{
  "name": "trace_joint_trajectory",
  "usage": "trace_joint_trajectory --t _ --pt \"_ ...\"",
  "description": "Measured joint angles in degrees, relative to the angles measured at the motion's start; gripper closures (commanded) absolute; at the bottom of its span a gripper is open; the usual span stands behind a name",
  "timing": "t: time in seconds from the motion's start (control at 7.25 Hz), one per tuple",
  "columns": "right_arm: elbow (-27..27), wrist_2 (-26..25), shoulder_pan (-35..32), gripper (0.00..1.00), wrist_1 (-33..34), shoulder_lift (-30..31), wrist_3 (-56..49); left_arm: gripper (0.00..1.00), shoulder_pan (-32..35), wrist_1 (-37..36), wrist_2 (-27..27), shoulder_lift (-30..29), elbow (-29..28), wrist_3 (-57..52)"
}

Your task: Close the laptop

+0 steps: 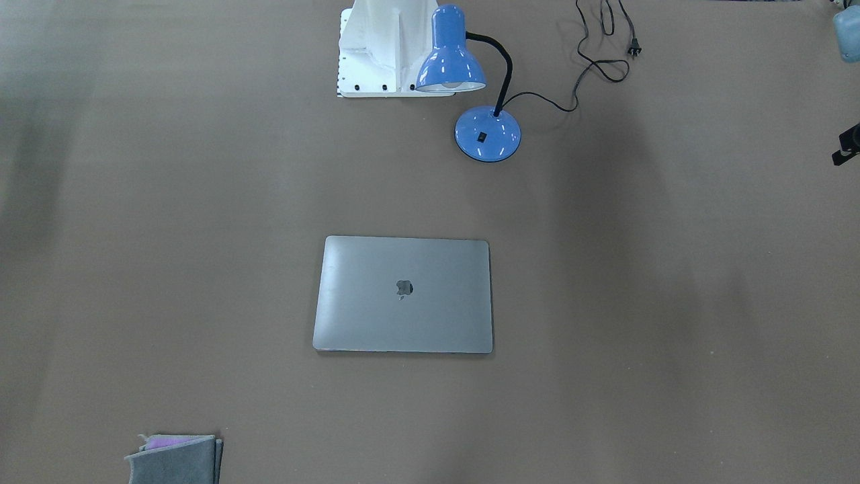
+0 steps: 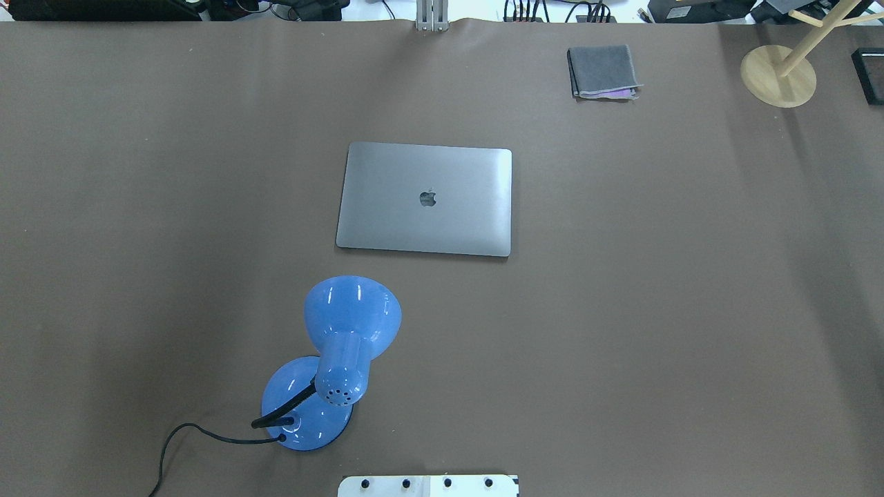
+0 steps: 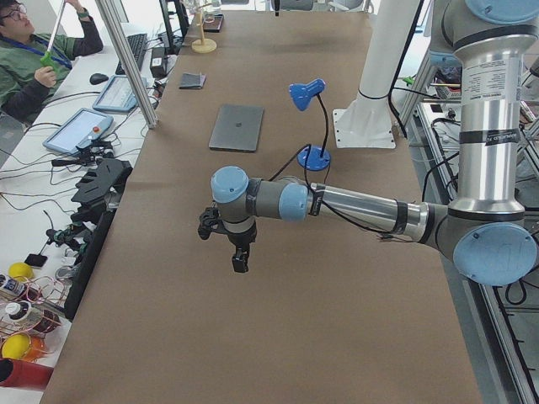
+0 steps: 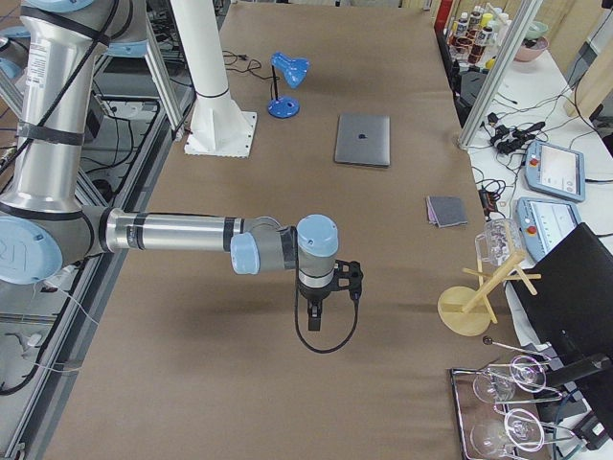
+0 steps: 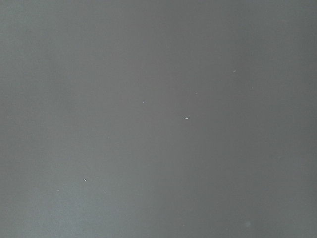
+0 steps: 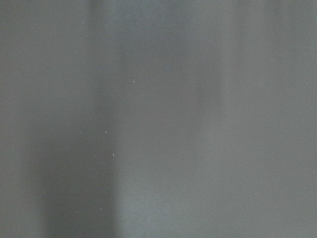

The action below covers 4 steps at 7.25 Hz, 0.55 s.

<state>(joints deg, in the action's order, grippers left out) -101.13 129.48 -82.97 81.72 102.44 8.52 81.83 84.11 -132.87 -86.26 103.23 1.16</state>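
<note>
At table [image 2: 621, 310] centre: laptop [image 2: 425, 200] lid down; left pincer [image 3: 240, 257], right pincer [image 4: 314, 311] opening indiscernible.

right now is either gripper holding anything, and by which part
Nothing held: left gripper and right gripper hang empty, far from the slim grey metal laptop.

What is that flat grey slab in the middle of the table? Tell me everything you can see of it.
It is a slim, space-grey metal laptop, rectangular with rounded corners, with a dark apple logo centred on its lid. The lid is fully shut, so no keys or screen show. It lies flat near the middle of the brown table, and nothing else touches it. A blue desk lamp stands apart from it, nearer the robot's base.
</note>
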Motion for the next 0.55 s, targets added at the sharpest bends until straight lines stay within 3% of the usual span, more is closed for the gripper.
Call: trace_joint_trajectory --t 0.55 --pt "-0.31 0.44 0.00 0.00 0.02 0.06 -0.07 0.02 0.01 0.06 -0.36 0.04 -0.03 0.43"
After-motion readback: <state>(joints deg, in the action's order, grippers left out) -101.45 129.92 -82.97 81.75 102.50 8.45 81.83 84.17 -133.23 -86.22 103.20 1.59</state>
